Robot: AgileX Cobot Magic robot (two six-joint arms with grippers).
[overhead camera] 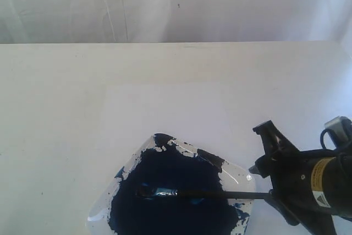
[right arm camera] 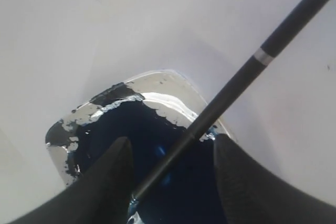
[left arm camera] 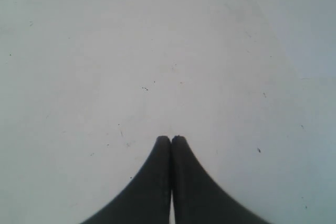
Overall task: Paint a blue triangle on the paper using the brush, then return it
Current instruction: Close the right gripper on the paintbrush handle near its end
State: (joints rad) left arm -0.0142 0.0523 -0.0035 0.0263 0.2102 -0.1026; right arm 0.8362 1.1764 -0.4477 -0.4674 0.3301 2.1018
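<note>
Right jaws gape around the brush point(right arm camera: 231, 89) in the tray point(right arm camera: 157, 81); left jaws closed.

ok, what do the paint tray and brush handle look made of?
tray: looks like clear glossy plastic, possibly glass; the bare rim shows bright highlights. brush: matte black handle, wood or plastic unclear, with a silvery band.

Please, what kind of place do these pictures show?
Probably a robot test bench set up for painting: a cream table, a white backdrop behind it, and a clear tray of blue paint with a brush lying in it.
</note>
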